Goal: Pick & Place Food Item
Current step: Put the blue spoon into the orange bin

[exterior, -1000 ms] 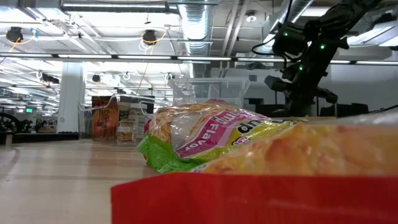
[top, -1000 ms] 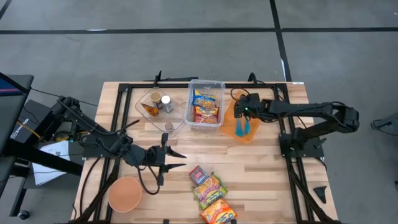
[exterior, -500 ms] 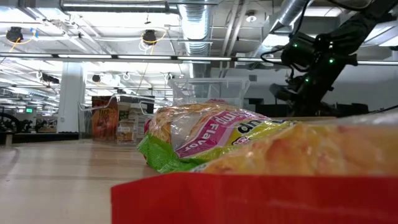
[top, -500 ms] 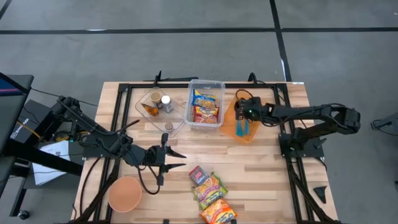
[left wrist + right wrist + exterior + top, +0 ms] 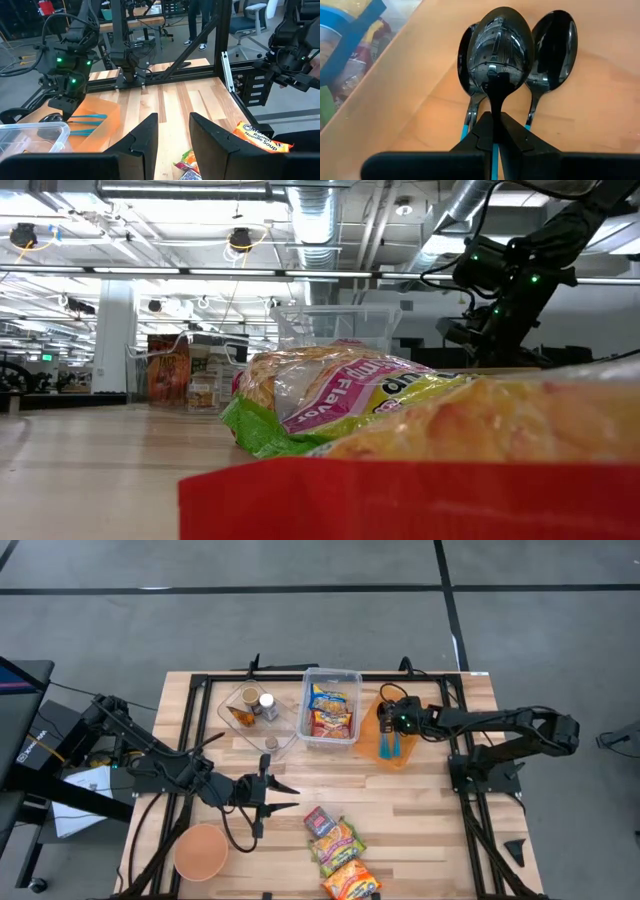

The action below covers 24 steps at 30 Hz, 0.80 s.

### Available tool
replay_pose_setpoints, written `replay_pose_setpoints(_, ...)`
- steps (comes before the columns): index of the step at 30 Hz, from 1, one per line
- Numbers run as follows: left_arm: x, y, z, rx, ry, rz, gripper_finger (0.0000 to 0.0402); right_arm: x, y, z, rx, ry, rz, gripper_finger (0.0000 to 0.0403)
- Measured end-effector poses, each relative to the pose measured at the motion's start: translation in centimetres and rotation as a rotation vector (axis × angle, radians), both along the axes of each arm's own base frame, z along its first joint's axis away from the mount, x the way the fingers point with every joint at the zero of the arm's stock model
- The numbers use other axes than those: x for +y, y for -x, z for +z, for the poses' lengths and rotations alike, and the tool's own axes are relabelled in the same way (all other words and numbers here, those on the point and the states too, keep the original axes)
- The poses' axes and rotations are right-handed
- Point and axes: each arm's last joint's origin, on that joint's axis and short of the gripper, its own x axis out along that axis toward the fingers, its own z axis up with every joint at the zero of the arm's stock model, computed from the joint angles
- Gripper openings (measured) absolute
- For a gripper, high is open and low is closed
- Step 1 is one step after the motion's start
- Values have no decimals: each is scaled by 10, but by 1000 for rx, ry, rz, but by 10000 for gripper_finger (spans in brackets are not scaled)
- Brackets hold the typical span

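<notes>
Several noodle packets lie flat on the wood near the table's front edge; they fill the low view, and some show in the left wrist view. My left gripper hovers open left of them, nothing between its fingers. My right gripper is over the orange tray at the back right, shut on a black spoon. Two more spoons lie in the tray beneath it. My right gripper pinches the spoon's thin neck just behind the bowl, between its two fingers. The fingers slant down from the table's right side and lie along the handle. The bowl points away from the gripper, over the two spoons in the tray; whether it touches them I cannot tell.
A clear bin with more packets stands left of the tray, and a second clear container holds small jars. An orange bowl sits at the front left. Black frame rails run along both sides of the table.
My right gripper has sunk toward the orange tray with the spoon, shifting slightly toward the table's near edge and rolling a little. It has stayed shut.
</notes>
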Motion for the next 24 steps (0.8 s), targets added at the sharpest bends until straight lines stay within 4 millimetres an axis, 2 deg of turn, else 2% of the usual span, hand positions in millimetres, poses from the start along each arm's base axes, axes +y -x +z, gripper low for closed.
replay_pose_setpoints(7, 0, 0, 0, 0, 0, 0, 103, 0, 0, -1, 3, -6, 0, 5)
replay_pose_setpoints(18, 0, 0, 0, -1, 1, 0, 103, -3, -10, -19, 51, -12, 23, 6)
replay_pose_setpoints(24, 0, 0, 0, -1, 1, 0, 103, -4, -11, -20, 57, -4, 22, 31)
